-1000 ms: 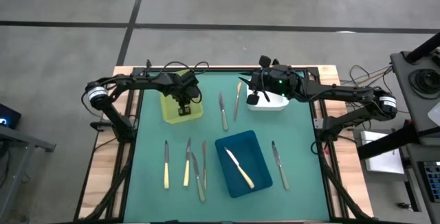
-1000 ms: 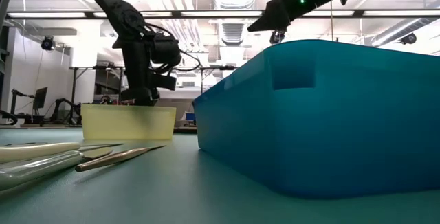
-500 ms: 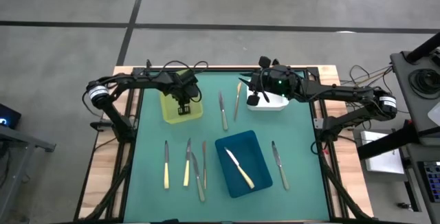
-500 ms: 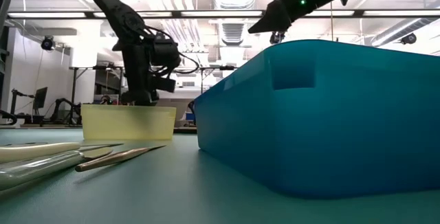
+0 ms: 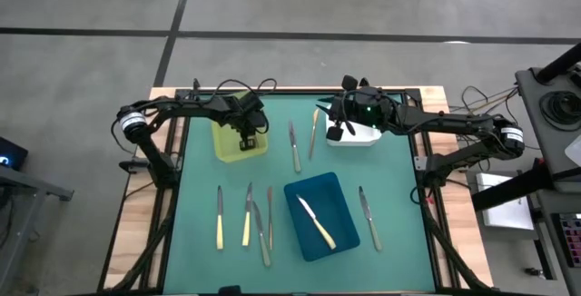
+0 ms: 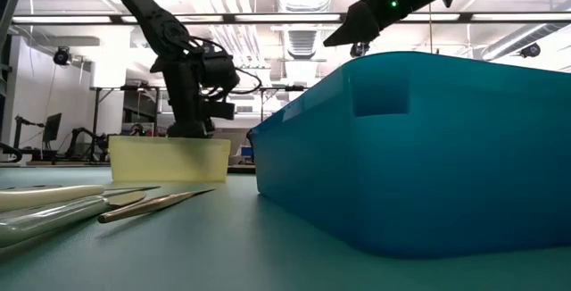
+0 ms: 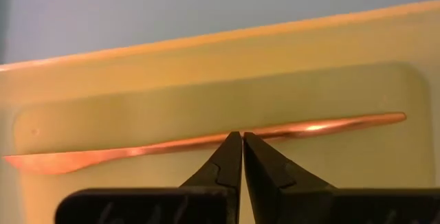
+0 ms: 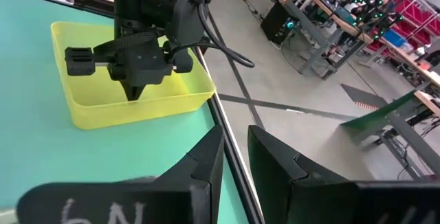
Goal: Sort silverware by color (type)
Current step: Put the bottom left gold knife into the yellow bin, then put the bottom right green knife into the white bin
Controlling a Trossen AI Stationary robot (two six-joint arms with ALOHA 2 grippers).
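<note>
My left gripper [image 7: 237, 136] is shut and points down into the yellow tray [image 5: 225, 146]. A thin copper knife [image 7: 172, 145] lies flat on the tray's floor, under the fingertips. My right gripper [image 5: 334, 133] hovers high by the white tray [image 5: 363, 137]. It is open by a narrow gap [image 8: 235, 138] with nothing in it. A cream-handled knife [image 5: 317, 222] lies in the blue tray [image 5: 340, 232]. Several more knives lie on the green mat, near left [image 5: 247, 216], far middle [image 5: 294, 146] and near right [image 5: 368, 216]. My left gripper comes from above, and its shut fingertips stand at the middle of the copper knife's length [image 7: 206, 140]. The knife lies flat on the tray floor. I cannot tell whether the tips touch it.
The blue tray's wall [image 6: 419, 148] fills the right of the low view. Knives [image 6: 152, 203] lie close by at the mat's near left. A wooden frame edges the mat [image 5: 399, 178], with open green surface between the trays.
</note>
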